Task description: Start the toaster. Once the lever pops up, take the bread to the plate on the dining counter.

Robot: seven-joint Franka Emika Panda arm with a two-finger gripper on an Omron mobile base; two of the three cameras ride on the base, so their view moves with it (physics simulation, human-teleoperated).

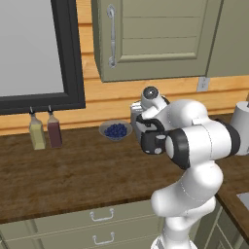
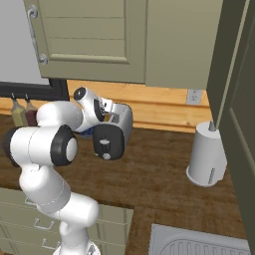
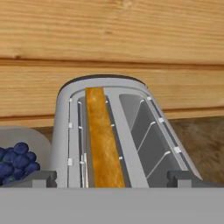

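Two slots run lengthwise along the toaster [image 3: 109, 131], bread [image 3: 103, 140] edge-up in the left; gripper [image 3: 111, 179] released above.

Arm [image 1: 194, 160] rises from lower right, bent forward over the wooden worktop [image 1: 73, 175]. Hand end points away toward the wall; toaster [image 1: 136, 116] only partly hidden by it, black front end and silver-grey side showing. Bowl of blue berries [image 1: 115, 130] sits just left of the toaster. Two bottles [image 1: 44, 131] stand side by side near the wall at left, under a dark-framed window [image 1: 36, 53]. Green-grey cabinet [image 1: 155, 36] above, drawers [image 1: 97, 226] below. Pale grey cylinder [image 1: 241, 121] at right edge. Outlet [image 1: 203, 83] on the wall.
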